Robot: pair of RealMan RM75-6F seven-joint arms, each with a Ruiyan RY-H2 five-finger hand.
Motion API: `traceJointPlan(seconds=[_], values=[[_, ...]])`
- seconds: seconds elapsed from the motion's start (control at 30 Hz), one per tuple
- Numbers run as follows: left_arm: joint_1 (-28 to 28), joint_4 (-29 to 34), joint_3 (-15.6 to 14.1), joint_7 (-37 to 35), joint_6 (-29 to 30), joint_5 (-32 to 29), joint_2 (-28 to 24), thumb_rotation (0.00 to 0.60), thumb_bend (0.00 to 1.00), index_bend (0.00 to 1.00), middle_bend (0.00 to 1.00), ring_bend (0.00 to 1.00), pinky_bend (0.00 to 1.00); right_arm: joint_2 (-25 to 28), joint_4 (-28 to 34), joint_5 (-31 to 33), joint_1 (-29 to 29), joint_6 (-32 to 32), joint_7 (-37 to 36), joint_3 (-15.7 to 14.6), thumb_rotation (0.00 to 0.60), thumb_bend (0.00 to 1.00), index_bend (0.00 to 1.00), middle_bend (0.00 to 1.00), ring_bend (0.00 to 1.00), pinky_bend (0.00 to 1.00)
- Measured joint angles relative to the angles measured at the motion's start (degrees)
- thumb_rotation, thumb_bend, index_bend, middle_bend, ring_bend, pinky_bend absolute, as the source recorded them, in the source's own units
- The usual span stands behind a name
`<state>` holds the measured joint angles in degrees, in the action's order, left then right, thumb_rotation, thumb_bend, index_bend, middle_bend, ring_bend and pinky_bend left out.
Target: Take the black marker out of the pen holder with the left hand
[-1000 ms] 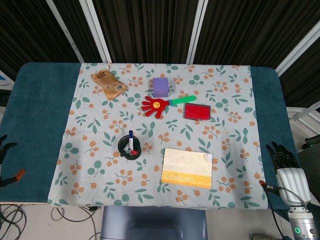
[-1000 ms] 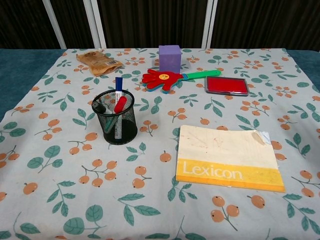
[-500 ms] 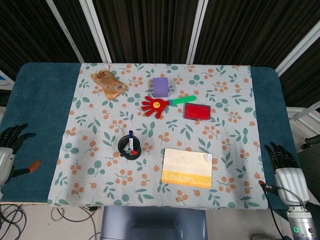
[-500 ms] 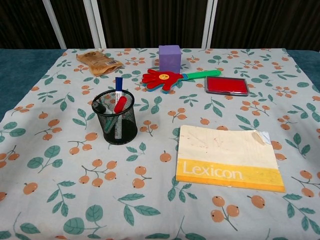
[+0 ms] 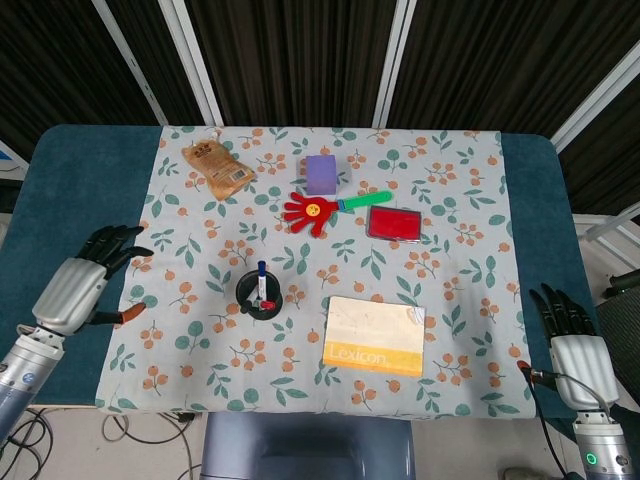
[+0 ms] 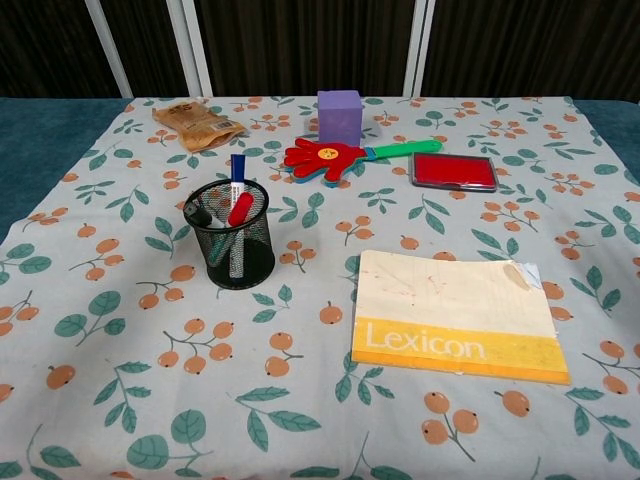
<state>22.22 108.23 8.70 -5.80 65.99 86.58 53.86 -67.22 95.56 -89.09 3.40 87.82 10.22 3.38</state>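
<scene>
A black mesh pen holder (image 6: pixel 231 243) (image 5: pixel 259 296) stands on the floral cloth left of centre. Inside it lean the black marker (image 6: pixel 199 214), a red marker (image 6: pixel 240 209) and a blue-capped marker (image 6: pixel 238 167). My left hand (image 5: pixel 88 274) hovers over the teal table at the cloth's left edge, well left of the holder, fingers spread and empty. My right hand (image 5: pixel 572 340) is at the lower right over the table, fingers apart, holding nothing. Neither hand shows in the chest view.
A Lexicon book (image 6: pixel 454 315) lies right of the holder. Behind are a red hand clapper (image 6: pixel 340 157), a purple block (image 6: pixel 339 115), a red stamp pad (image 6: pixel 453 171) and a brown snack packet (image 6: pixel 196 121).
My left hand has risen from the lower left edge and moved right, toward the cloth. The right hand and the objects have stayed put.
</scene>
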Motion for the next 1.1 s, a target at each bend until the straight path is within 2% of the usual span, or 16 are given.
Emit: traceJointPlan(seconds=[0.27,0.5,0.73,1.1], values=[[3.68,4.12,0.19,14.6,-4.06,-8.11,5.46,0.6,0.18,0.28,0.07,0.0,0.0,-0.04,-0.02,-0.02,0.03,0.02,0.03,0.01,0.6,0.03,0.01,0.0,0.0,0.15],[7.21,2.22,-0.54,23.03,-6.63,-12.51,13.12,0.6,0.18,0.3,0.08,0.0,0.0,-0.03,-0.06,0.08,0.04,0.01,0.01,0.05,0.6,0.03,0.01,0.0,0.0,0.15],[8.7,-1.99,-1.32,24.54,-6.05,-12.21,18.97,0.6,0.18,0.32,0.08,0.0,0.0,0.02,-0.08,0.25,0.0,-0.04,0.02,0.06,0.6,0.03,0.01,0.0,0.0,0.15],[10.95,-4.05,-1.49,29.33,-5.63,-13.2,23.45,0.6,0.18,0.37,0.09,0.0,0.0,0.22,0.11,0.34,-0.08,0.22,-0.18,0.18,0.6,0.03,0.01,0.0,0.0,0.15]])
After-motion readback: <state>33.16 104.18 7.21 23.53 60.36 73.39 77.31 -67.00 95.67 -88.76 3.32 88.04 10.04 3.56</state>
